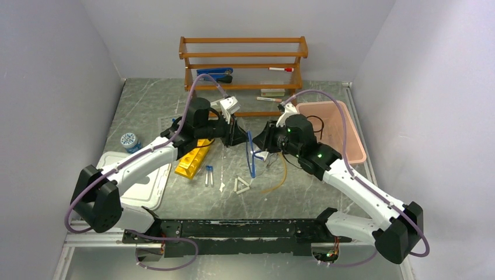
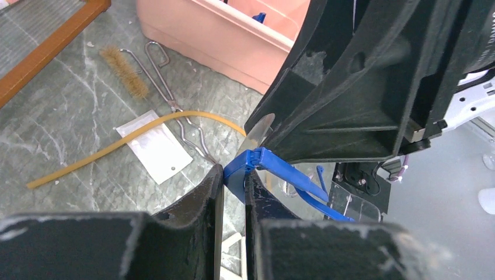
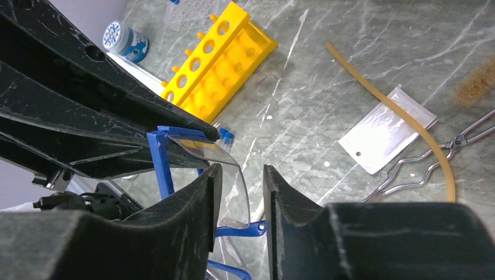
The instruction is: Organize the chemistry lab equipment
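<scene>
The blue goggles (image 1: 251, 154) hang above the table's middle, between both grippers. My left gripper (image 2: 234, 178) is shut on the blue frame corner of the goggles (image 2: 274, 165). My right gripper (image 3: 242, 175) is open, its jaws standing either side of the clear lens (image 3: 233, 163) with a gap showing beside it. The yellow test-tube rack (image 1: 192, 160) lies left of centre, with blue-capped tubes (image 1: 209, 175) in front of it. A white triangle (image 1: 241, 185), amber tubing (image 1: 281, 178) and a clear bag (image 2: 154, 146) lie on the table.
A pink bin (image 1: 335, 128) sits at the right, the wooden shelf rack (image 1: 242, 64) at the back. A white lid (image 1: 140, 186) and small blue jar (image 1: 129, 142) are at the left. Metal tongs (image 2: 169, 99) and a brush (image 2: 124, 73) lie near the bin.
</scene>
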You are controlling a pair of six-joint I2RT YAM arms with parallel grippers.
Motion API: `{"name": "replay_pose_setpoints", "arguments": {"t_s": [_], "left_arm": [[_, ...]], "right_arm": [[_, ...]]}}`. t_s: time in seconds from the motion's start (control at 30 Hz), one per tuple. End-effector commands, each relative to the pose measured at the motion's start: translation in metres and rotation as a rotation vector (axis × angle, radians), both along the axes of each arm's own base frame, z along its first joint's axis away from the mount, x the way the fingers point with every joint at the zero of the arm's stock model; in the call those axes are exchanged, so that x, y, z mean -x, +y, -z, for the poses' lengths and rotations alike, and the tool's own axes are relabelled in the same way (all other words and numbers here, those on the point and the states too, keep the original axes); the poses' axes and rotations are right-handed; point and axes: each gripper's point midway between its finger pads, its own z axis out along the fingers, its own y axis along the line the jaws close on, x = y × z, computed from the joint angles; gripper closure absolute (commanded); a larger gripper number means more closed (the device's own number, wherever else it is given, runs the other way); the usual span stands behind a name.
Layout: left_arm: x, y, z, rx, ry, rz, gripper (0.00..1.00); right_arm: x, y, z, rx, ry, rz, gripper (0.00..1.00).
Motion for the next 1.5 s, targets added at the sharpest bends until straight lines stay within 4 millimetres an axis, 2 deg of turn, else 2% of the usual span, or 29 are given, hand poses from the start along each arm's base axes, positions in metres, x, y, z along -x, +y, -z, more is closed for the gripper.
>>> {"name": "replay_pose_setpoints", "arguments": {"t_s": [0.0, 0.17, 0.27, 0.37, 0.47, 0.57, 0.67, 0.83, 0.97, 1.1, 1.27, 1.47], "left_arm": [[0.003, -0.004, -0.036, 0.076, -0.056, 0.042, 0.95], [0.004, -0.003, -0.036, 0.074, -0.053, 0.036, 0.95], [0.005, -0.004, -0.039, 0.080, -0.045, 0.042, 0.80], [0.001, -0.003, -0.044, 0.072, -0.038, 0.021, 0.56], [-0.008, 0.001, -0.048, 0.047, -0.041, -0.037, 0.39], [-0.018, 0.012, -0.049, 0.010, -0.058, -0.118, 0.30], [-0.027, 0.023, -0.048, -0.030, -0.075, -0.186, 0.29], [-0.031, 0.034, -0.033, -0.094, -0.060, -0.239, 0.32], [-0.035, 0.040, -0.027, -0.129, -0.055, -0.274, 0.35], [-0.035, 0.042, -0.023, -0.151, -0.055, -0.277, 0.35], [-0.035, 0.043, -0.017, -0.158, -0.045, -0.282, 0.34], [-0.031, 0.041, -0.011, -0.154, -0.017, -0.266, 0.35]], "right_arm": [[0.001, 0.002, -0.013, -0.013, -0.026, -0.047, 0.69], [0.007, 0.006, -0.026, -0.080, -0.056, -0.096, 0.90], [0.005, 0.004, -0.033, -0.088, -0.076, -0.097, 1.00], [0.000, -0.002, -0.041, -0.074, -0.105, -0.080, 1.00], [-0.009, -0.012, -0.048, -0.040, -0.130, -0.048, 1.00], [-0.021, -0.031, -0.055, 0.036, -0.159, 0.015, 1.00], [-0.034, -0.057, -0.063, 0.129, -0.193, 0.101, 1.00], [-0.056, -0.116, -0.076, 0.281, -0.230, 0.304, 1.00], [-0.061, -0.162, -0.087, 0.406, -0.248, 0.479, 1.00], [-0.055, -0.202, -0.104, 0.473, -0.272, 0.639, 1.00], [-0.038, -0.240, -0.120, 0.529, -0.294, 0.800, 1.00], [-0.023, -0.269, -0.098, 0.729, -0.210, 0.860, 1.00]]}}
